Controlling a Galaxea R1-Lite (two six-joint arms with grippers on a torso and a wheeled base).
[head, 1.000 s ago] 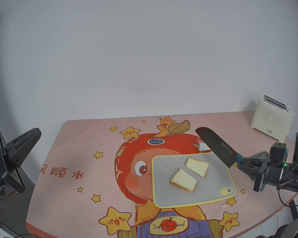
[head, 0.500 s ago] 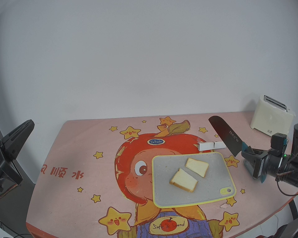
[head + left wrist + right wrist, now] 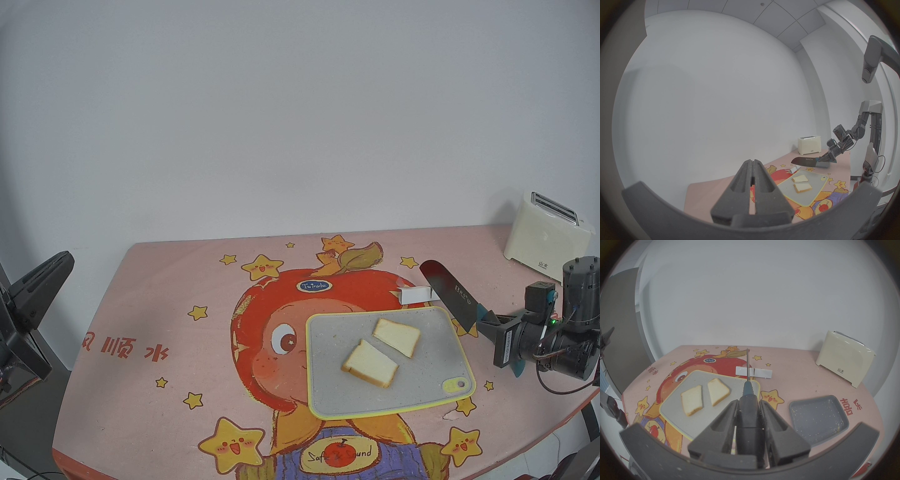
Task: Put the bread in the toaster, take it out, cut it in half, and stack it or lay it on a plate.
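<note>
Two bread halves lie apart on the grey, yellow-rimmed cutting board. My right gripper hovers just off the board's right side, shut on the handle of a dark knife. The blade points toward the back of the table, over a small white holder. From the right wrist, the gripper clamps the knife beside both halves. The cream toaster stands at the back right. My left gripper is shut on nothing, off the table's left edge.
A grey rectangular plate with crumbs lies on the table near the right edge, in front of the toaster. The pink table has open room on its left half. A plain wall stands behind.
The right gripper carried the knife off the board's far right corner, right and back, then lowered the blade toward the white holder. The left gripper shifted slightly at the left edge.
</note>
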